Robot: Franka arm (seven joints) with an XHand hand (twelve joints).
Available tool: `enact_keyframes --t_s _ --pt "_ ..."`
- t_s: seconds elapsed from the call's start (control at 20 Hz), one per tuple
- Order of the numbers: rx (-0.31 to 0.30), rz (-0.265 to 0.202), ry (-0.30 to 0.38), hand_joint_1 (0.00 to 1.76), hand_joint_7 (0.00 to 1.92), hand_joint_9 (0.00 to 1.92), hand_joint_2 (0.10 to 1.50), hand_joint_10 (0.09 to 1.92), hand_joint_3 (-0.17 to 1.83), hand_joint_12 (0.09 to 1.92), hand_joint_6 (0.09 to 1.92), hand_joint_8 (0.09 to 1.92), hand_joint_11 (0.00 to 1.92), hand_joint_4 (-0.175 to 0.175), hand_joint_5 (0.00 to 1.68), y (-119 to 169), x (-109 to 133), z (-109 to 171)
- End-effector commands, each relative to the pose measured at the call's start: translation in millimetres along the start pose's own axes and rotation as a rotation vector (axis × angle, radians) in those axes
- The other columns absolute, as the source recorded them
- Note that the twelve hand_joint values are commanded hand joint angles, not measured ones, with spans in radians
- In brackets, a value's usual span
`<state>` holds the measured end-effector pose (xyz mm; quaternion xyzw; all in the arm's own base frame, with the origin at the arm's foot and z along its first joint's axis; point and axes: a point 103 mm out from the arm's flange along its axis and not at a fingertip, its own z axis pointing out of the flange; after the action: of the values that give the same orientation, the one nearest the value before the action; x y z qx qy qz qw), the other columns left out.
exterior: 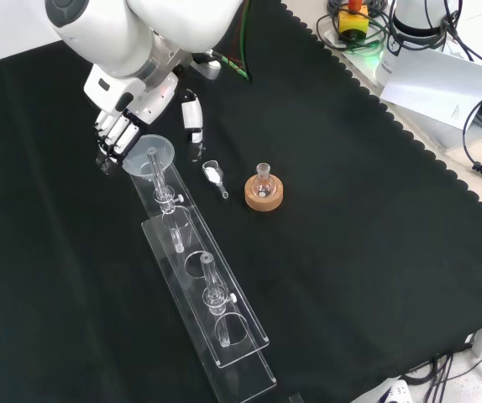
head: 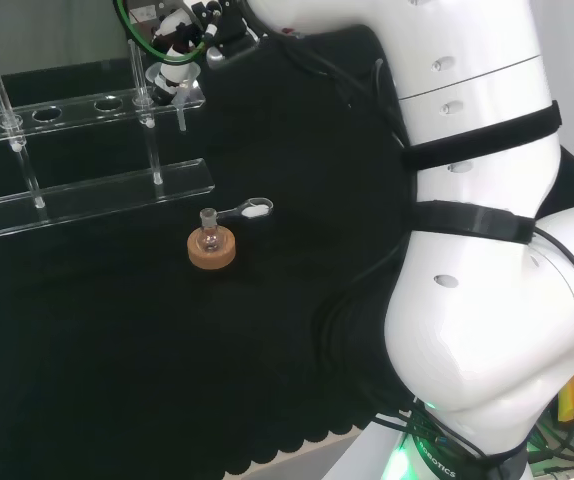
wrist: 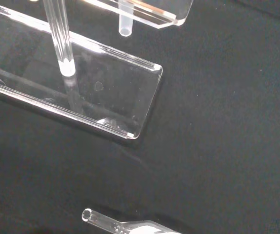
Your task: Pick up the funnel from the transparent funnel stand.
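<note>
Hand (exterior: pixel 128 117) at the upper left of the front view, reaching down from the white arm link (exterior: pixel 140 34) above it. Brackets the funnel (exterior: pixel 150 154) with fingers (exterior: pixel 109 143) lightly curved on the rim's left and thumb (exterior: pixel 192 113) on its right, spread apart. Leaves a dark gap between thumb and rim; cannot tell whether the fingertips touch the rim on the other side. Shows no grip on anything.

Funnel seated upright in the end hole of the transparent funnel stand (exterior: pixel 224 336), wide mouth up, at the stand's upper-left end in the front view. In the head view, same funnel (head: pixel 172 92) at upper centre, just under the hand (head: pixel 182 55), with its stem hanging through the shelf of the stand (head: pixel 97 195). Close up in the wrist view, pale stem of the funnel (wrist: pixel 125 24) poking down below the upper shelf, above the clear base plate of the stand (wrist: pixel 106 92).

Right of the stand in the front view, a small clear scoop (exterior: pixel 214 175) holding white powder, lying flat on the black cloth (exterior: pixel 375 252). Just beside it, farther right, a cork ring (exterior: pixel 264 195) carrying a small glass flask (exterior: pixel 263 175), upright.
</note>
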<state>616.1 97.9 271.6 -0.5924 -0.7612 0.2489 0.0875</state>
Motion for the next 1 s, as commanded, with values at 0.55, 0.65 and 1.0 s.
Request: enact_keyframes --t_s 0.55,0.65,1.0 --pt "0.0 0.004 -0.044 0.54 0.0 0.21 0.78 0.85 0.14 1.41 0.09 0.52 0.22 -0.059 0.01 10.9 -4.7 -1.6" --pt "0.005 0.007 -0.047 0.55 0.0 0.21 0.78 0.84 0.14 1.41 0.09 0.53 0.22 -0.059 0.01 12.8 -6.4 -2.1" --pt "0.004 0.013 -0.062 0.57 0.0 0.23 0.79 0.82 0.14 1.41 0.09 0.55 0.22 -0.056 0.05 16.7 -11.1 -2.4"
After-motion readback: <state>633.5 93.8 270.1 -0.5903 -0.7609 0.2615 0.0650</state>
